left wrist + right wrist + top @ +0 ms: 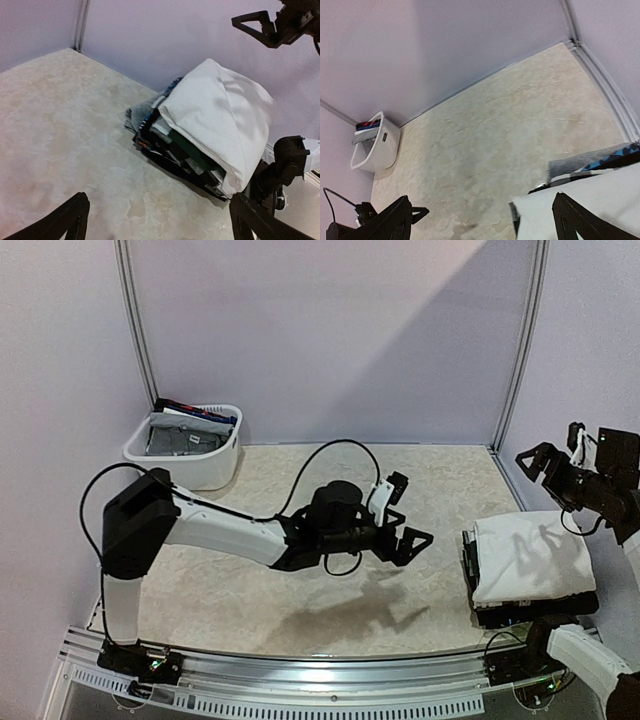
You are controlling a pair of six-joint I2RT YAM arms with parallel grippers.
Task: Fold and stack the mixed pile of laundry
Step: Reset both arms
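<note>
A stack of folded garments [530,565] sits at the right side of the table, a white cloth on top and dark pieces under it. It shows in the left wrist view [215,125] with grey, blue and green layers, and partly in the right wrist view [580,205]. My left gripper [405,520] is open and empty above the middle of the table, left of the stack. My right gripper [540,462] is open and empty, raised above the stack's far right. More garments [185,435] lie in the white basket.
The white plastic basket [215,468] stands at the back left corner, also in the right wrist view [375,145]. Purple walls enclose the table on three sides. A metal rail [320,685] runs along the near edge.
</note>
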